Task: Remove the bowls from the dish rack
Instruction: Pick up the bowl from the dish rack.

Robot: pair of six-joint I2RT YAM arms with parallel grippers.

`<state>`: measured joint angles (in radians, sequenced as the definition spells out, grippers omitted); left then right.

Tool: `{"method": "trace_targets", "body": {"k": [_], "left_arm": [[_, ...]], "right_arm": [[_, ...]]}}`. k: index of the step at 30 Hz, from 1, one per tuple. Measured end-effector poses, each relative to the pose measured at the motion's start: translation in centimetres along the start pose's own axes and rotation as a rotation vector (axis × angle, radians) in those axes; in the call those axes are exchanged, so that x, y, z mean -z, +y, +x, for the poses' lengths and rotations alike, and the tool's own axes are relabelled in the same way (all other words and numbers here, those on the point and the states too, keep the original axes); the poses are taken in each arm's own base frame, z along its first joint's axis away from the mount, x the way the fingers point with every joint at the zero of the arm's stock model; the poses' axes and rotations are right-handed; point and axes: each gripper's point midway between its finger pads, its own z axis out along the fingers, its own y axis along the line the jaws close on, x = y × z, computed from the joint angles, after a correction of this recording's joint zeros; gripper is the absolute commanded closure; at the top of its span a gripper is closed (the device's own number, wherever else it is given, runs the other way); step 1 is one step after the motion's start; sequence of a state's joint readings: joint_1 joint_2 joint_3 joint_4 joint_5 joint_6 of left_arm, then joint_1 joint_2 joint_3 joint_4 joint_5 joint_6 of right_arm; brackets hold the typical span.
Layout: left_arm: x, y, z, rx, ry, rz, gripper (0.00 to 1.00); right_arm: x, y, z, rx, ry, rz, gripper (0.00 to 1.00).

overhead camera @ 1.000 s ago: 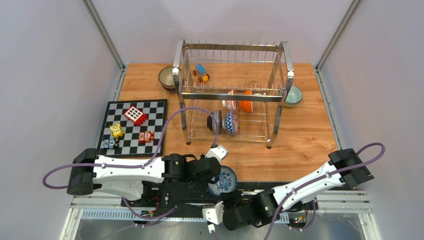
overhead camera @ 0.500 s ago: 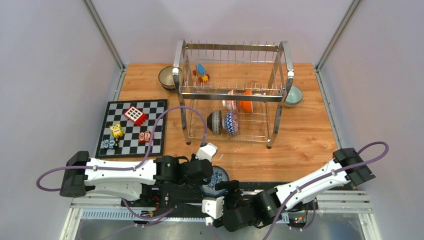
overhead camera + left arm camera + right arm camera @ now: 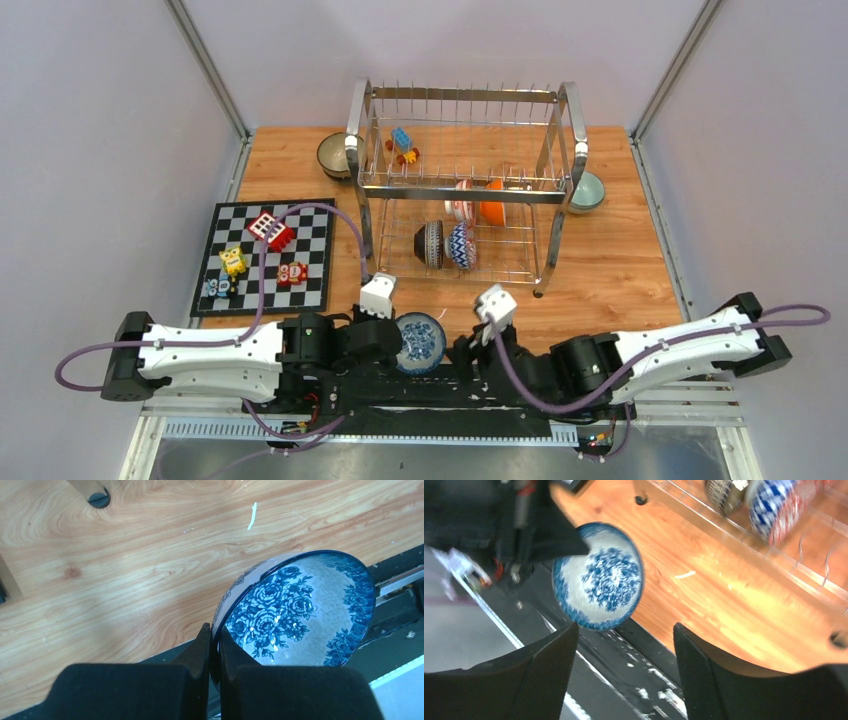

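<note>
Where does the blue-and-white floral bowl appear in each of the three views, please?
Top external: the blue floral bowl is at bottom centre, between the two arms.
Left wrist: it fills the lower right.
Right wrist: it sits left of centre, in the upper half.
Shared landmark: the left gripper, clamped on the bowl's rim.

1. We see bright, even light from above; the dish rack casts only faint shadows.
2. Our right wrist view is blurred, with glare on the table.
3. Our left wrist view is sharp; highlights glint inside the bowl.
</note>
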<state>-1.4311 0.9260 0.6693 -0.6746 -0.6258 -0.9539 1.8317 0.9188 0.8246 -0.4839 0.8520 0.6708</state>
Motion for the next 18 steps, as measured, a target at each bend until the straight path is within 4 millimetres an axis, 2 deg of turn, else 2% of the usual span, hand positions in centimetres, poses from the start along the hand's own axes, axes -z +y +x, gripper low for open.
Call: {"method": "trace_targets", "body": {"k": [3, 6, 9, 14, 18], "left_arm": [[0.3, 0.2, -0.1, 0.065, -0.004, -0.007, 1.00], [0.4, 0.4, 0.1, 0.116, 0.004, -0.023, 1.00], [0.6, 0.8, 0.3, 0.132, 0.017, -0.043, 1.00], [0.9, 0.5, -0.1, 0.150, 0.027, -0.058, 1.00], [1.0, 0.5, -0.1, 0.151, 0.033, -0.067, 1.00]], "right_arm": [[-0.6, -2.6, -0.9, -0.209, -0.006, 0.074, 0.38], [-1.2, -3.5, -1.0, -0.317, 0.004, 0.108, 0.39], [-2.5, -3.7, 0.1, -0.347, 0.055, 0.145, 0.43], [-5.1, -3.4, 3.3, -0.307, 0.192, 0.203, 0.48], [-5.7, -2.8, 4.0, -0.300, 0.235, 0.195, 0.49]]}}
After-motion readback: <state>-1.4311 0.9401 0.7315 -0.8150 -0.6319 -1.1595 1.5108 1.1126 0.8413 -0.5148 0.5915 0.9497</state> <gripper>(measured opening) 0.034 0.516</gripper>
